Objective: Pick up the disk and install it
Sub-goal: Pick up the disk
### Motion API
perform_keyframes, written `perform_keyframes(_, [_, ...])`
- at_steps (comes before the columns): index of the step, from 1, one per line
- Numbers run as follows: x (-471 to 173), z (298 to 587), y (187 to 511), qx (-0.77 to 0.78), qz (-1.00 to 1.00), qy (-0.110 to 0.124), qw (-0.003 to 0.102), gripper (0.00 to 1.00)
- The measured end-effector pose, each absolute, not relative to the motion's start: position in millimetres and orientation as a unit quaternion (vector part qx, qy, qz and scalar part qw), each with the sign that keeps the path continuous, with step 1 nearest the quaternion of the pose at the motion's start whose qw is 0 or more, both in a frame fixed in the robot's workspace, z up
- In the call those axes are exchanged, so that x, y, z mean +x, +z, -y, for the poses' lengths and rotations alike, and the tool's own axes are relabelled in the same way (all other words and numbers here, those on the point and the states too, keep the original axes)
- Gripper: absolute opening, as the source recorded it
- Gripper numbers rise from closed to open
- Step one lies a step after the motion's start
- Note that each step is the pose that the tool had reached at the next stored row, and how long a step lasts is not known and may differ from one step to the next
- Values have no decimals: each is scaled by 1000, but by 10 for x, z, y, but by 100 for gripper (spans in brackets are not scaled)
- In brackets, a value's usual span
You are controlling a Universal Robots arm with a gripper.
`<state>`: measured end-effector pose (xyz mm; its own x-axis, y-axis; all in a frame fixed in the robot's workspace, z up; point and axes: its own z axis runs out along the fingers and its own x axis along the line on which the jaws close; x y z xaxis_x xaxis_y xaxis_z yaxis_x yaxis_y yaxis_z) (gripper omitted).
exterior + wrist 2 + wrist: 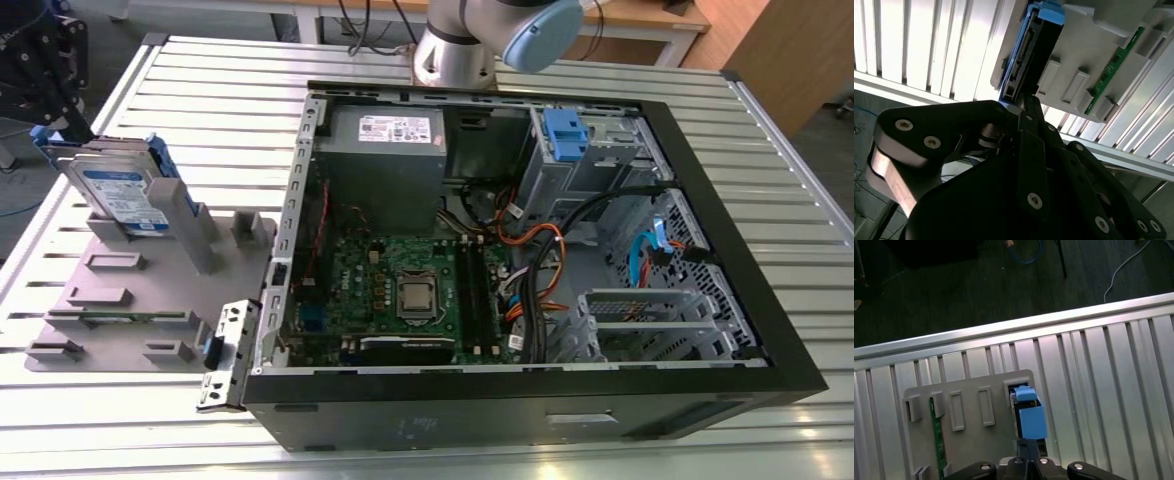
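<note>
**Hand closed at the disk's end, disk standing in its rack**

You have the disk [124,193] at the exterior view's left. It stands on edge and leans a little in a slotted holder on the grey fixture plate [127,300]. It is a flat silver slab with a blue-and-white label facing out and blue plastic rails along its sides. It sits outside the open computer case [534,400].

In both wrist views your hand [1029,449] is at the near end of the disk. Its black fingers [1025,107] are drawn together with no gap showing between them. They appear to hold nothing. From these angles you cannot tell for sure whether the tips touch the disk's end or stop just short of it. In the second wrist view the disk shows its dark narrow side and a row of connector pins.

The plate is matte moulded plastic with raised rectangular slots, and a thin green circuit strip [939,440] lies in one of them. It rests on a tabletop [147,430] of ribbed, shiny aluminium slats.

The case is a black tower laid on its side. Inside are a green motherboard [400,290], a grey power-supply box [387,150] and a silver drive cage [587,170] with a blue latch. The arm's base [451,55] rises behind the case.
</note>
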<state>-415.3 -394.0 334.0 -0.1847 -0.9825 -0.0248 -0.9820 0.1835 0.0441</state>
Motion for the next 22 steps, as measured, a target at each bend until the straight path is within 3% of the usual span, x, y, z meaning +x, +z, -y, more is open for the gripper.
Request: perform_keyframes(22, [-4112, 3920, 3329, 656, 754, -25, 5, 11])
